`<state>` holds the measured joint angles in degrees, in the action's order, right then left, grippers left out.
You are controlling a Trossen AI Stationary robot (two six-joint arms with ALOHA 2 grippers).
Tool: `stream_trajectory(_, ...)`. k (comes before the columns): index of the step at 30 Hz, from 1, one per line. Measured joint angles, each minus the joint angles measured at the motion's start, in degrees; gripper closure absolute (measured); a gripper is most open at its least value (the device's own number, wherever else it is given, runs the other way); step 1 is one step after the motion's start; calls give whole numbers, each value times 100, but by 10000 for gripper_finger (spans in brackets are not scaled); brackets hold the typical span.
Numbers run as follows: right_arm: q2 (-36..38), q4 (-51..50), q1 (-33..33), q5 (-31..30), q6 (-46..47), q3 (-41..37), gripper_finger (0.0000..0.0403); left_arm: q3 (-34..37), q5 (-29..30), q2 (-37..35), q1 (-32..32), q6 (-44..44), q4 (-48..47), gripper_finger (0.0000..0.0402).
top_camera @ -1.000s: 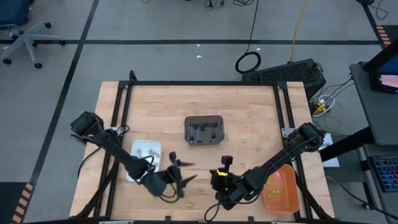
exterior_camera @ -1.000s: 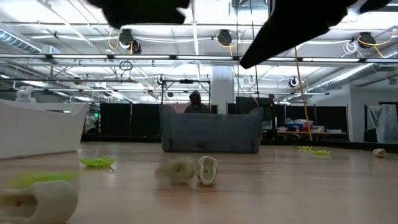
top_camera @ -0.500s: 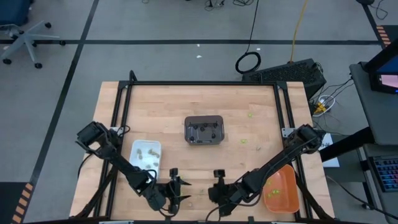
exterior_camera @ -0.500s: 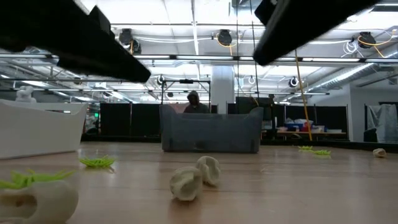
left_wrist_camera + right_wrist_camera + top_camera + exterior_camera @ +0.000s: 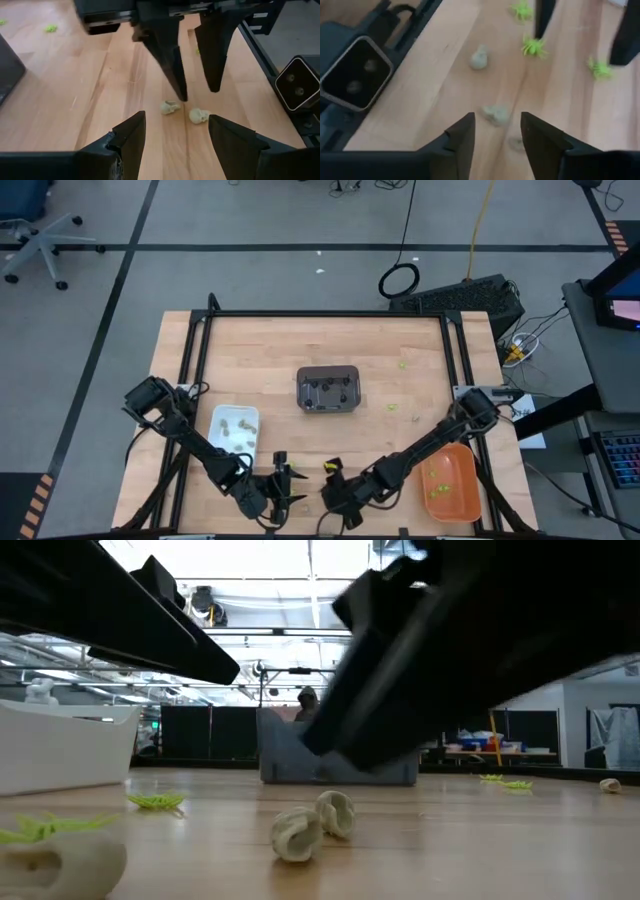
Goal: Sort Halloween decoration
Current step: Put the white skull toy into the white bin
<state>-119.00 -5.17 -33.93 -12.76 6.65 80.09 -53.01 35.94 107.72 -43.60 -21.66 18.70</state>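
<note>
Right gripper: the dark two-finger right gripper [image 5: 335, 492] hangs low at the table's near edge, fingers parted with nothing between them, lined up on the pale tan skull-shaped trinkets [image 5: 170, 107] lying loose on the wood.
Left gripper: the dark left gripper [image 5: 281, 483] is just beside it, fingers spread wide and empty, facing the same two skulls [image 5: 297, 833] from the other side.
Why so close: both tools crowd this spot because the tan pieces sit between them.
Sorted so far: tan bits lie in the white rectangular tray [image 5: 222, 444], dark ones in the dark grey tray [image 5: 327, 404], green ones in the orange tray [image 5: 465, 478].
Strays: small lime-green spider trinkets [image 5: 534, 46] sit near the skulls, more farther up the light wooden table [image 5: 270, 350].
Next call: probably a pinch on one skull.
</note>
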Motion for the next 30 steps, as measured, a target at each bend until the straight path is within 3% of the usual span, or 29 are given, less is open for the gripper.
stream_trajectory(10, -161, 367, 209, 823, -553, 1, 231, 0, 187, -204, -273, 625, 7, 178)
stream_trajectory(22, -408, 403, 411, 859, -538, 1, 231, -7, 400, -278, -377, 774, 2, 178)
stream_trajectory(30, -598, 618, 539, 1307, -561, 11, 274, -7, 400, -278, -367, 858, 22, 178)
